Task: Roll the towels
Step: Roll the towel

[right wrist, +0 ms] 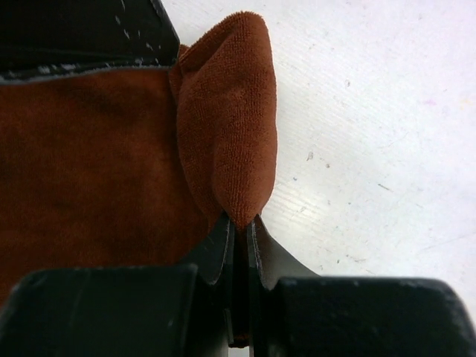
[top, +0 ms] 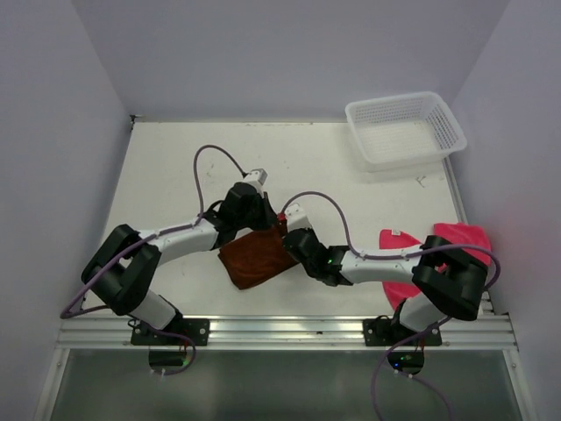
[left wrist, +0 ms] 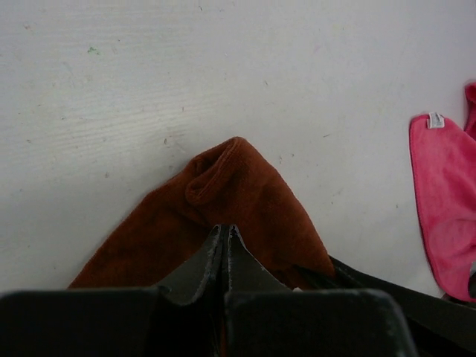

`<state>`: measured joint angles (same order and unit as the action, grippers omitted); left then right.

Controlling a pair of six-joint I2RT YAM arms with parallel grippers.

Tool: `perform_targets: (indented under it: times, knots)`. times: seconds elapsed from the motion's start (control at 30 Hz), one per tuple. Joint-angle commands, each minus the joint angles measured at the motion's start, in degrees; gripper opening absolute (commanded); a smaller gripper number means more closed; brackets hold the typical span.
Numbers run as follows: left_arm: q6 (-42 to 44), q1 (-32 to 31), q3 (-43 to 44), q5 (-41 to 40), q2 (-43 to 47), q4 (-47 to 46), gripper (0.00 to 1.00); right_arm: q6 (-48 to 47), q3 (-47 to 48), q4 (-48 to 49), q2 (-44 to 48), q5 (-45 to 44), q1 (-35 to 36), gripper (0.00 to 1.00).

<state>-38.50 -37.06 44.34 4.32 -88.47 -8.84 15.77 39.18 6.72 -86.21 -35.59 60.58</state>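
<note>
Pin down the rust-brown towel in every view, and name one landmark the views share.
Top external: rust-brown towel near the centre, slightly below the middle.
Left wrist: rust-brown towel at lower centre, peaking just beyond the closed jaws.
Right wrist: rust-brown towel fills the left side, with a fold pinched in the jaws at centre.
Shared landmark: the white table, visible beside the towel in all three.

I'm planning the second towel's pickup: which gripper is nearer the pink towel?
Right. Both are shut, only the right one on the brown towel. The right gripper is at its end toward the pink towel, and the left gripper is just beyond.
</note>
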Motion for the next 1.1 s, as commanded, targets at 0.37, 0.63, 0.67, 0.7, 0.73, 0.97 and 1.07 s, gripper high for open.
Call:
perform_targets:
  times: [0.37, 0.63, 0.67, 0.7, 0.73, 0.97, 1.07]
  knots:
    - [-2.98, 9.55, -3.38, 5.26, 8.40, -1.62, 0.00, -10.58, 13.64, -3.82, -19.86, -27.16, 12.54, 0.00]
    - [-1.75, 10.34, -0.31, 11.67, 6.12, -4.78, 0.00, -13.40, 18.56, -6.28, -27.68, -25.67, 15.10, 0.00]
    - [-1.84, 10.34, -0.30, 12.29, 5.94, -6.09, 0.00, -13.40, 19.17, -6.54, -28.04, -25.40, 15.10, 0.00]
    - [-1.67, 10.34, -0.30, 13.86, 5.59, -6.80, 0.00, -13.40, 19.44, -6.55, -28.30, -25.23, 15.10, 0.00]
    - [-1.49, 10.25, -0.56, 15.01, 5.50, -7.59, 0.00, -13.40, 19.79, -7.94, -28.57, -25.05, 15.10, 0.00]
    - [2.11, 9.11, -1.18, 24.50, 3.13, -15.75, 0.00, -13.05, 22.43, -11.81, -30.85, -23.91, 15.10, 0.00]
    - [2.73, 8.50, -1.88, 29.16, 1.02, -18.83, 0.00, -12.87, 22.70, -12.26, -31.21, -23.82, 15.10, 0.00]
